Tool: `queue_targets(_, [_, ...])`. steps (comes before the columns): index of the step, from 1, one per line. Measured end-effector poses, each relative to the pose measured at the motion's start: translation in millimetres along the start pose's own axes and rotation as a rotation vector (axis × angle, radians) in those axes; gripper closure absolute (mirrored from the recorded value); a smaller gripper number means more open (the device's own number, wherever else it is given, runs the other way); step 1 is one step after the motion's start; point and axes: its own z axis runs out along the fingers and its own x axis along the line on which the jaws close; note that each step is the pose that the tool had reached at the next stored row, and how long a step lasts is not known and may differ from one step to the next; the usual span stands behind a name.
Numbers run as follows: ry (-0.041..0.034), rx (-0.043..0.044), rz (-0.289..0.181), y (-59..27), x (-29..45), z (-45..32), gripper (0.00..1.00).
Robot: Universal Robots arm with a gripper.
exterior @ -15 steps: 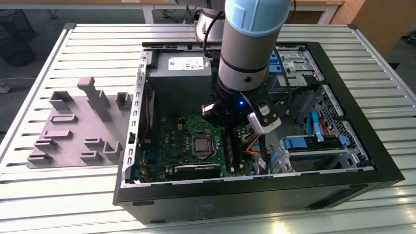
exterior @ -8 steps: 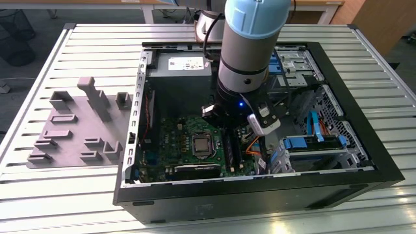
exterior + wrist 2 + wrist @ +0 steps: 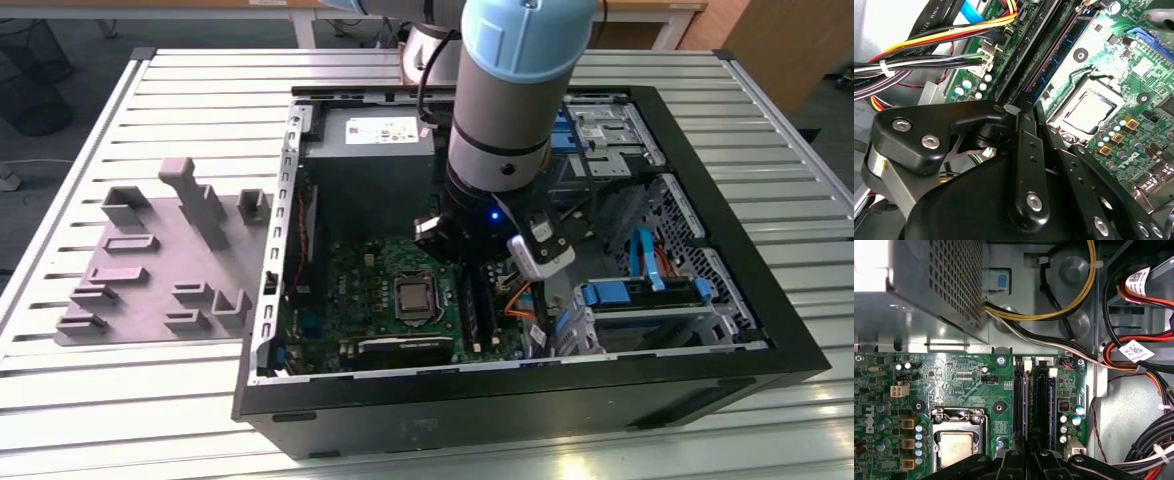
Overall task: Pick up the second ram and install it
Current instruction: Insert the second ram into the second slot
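The long, narrow blue circuit-board stick point(image 3: 1052, 405) point(image 3: 1061, 50) is standing on its edge among the long thin black plastic memory slots point(image 3: 1041, 400), at the side of the bank away from the square silver chip point(image 3: 956, 447) point(image 3: 1086, 110). I am taking it for the second ram, though I cannot say whether it is fully seated. Its long axis is running along the slots, straight away from my gripper point(image 3: 1029, 457) point(image 3: 1031, 112), so I am looking down its length and not across it.

I am hanging low over the near end of the slot bank, my black linkage lining up with the slots. The stick is lying just beside my centre line, toward the bundled red, black and yellow cables point(image 3: 1134, 345). My jaws are nearly closed, but I cannot tell whether they have hold of anything.

Around all this the large green motherboard point(image 3: 354, 270) point(image 3: 954, 375) is lying flat in the open black computer case point(image 3: 534, 400), and my grey and pale blue arm point(image 3: 514, 120) is reaching down into it.
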Motion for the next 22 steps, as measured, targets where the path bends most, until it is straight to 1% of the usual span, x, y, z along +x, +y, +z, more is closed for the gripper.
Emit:
queue_targets(3, [0.0008, 0.0052, 0.0, -0.1, -0.1, 0.0, 0.86])
queue_targets(5, [0.0018, 0.0067, 0.0, -0.1, 0.0, -0.1, 0.86])
queue_targets(15, [0.01, 0.0072, 0.0, 0.1, -0.7, -2.6, 0.86])
queue_targets(18, [0.0105, 0.0074, 0.0, 0.3, -1.7, -2.3, 0.86])
queue_targets(22, [0.0106, 0.0074, 0.0, 0.6, -4.7, -1.9, 0.86])
